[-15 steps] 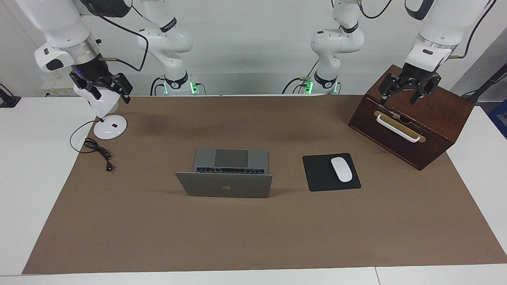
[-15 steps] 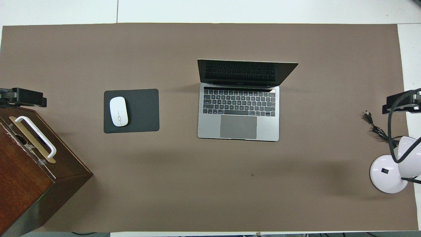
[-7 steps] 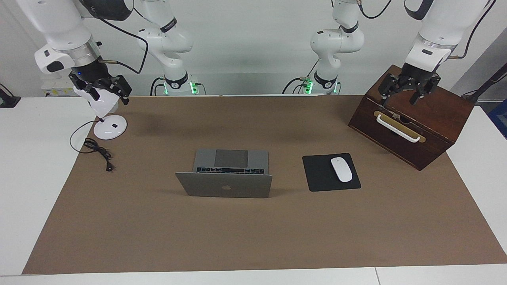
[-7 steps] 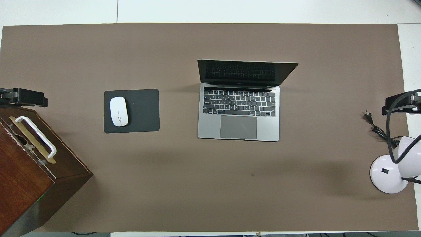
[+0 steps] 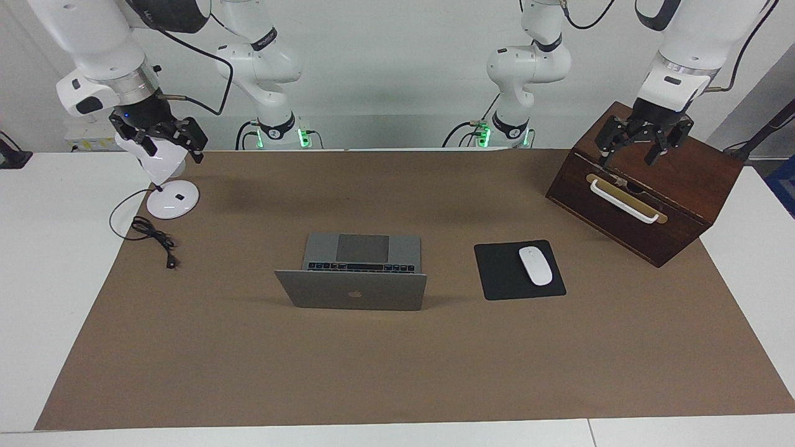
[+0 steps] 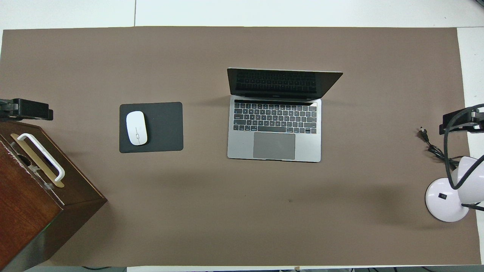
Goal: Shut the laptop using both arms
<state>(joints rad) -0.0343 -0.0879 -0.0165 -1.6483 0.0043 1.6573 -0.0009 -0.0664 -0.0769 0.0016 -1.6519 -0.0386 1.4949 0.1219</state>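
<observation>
Both grippers had stayed at about the same height over the last second, and nothing on the table had shifted. The brown mat (image 5: 397, 372) covered nearly the whole table top. At the corner of the left arm's end nearest the robots sat the dark wooden box (image 5: 683, 180) with its white handle (image 5: 623, 200), and the left gripper (image 5: 643, 144) hung over its top, fingers spread and empty. At the matching corner of the right arm's end the right gripper (image 5: 163, 139) hung over the white desk lamp (image 5: 168, 180), fingers also spread, holding nothing.

The laptop (image 5: 357, 279) stood open near the middle of the table, keyboard toward the robots, its lid (image 6: 281, 81) upright and leaning slightly away from them, screen dark. Beside it, toward the left arm's end, lay the black mouse pad (image 5: 503, 276) with the white mouse (image 5: 535, 265) on it. The lamp's black cord (image 5: 152, 236) trailed along the mat near the right arm's edge.

By the look of things, the task had barely begun: both arms were well apart from the laptop, and the whole approach, the contact with the lid and the folding down were left to do.
</observation>
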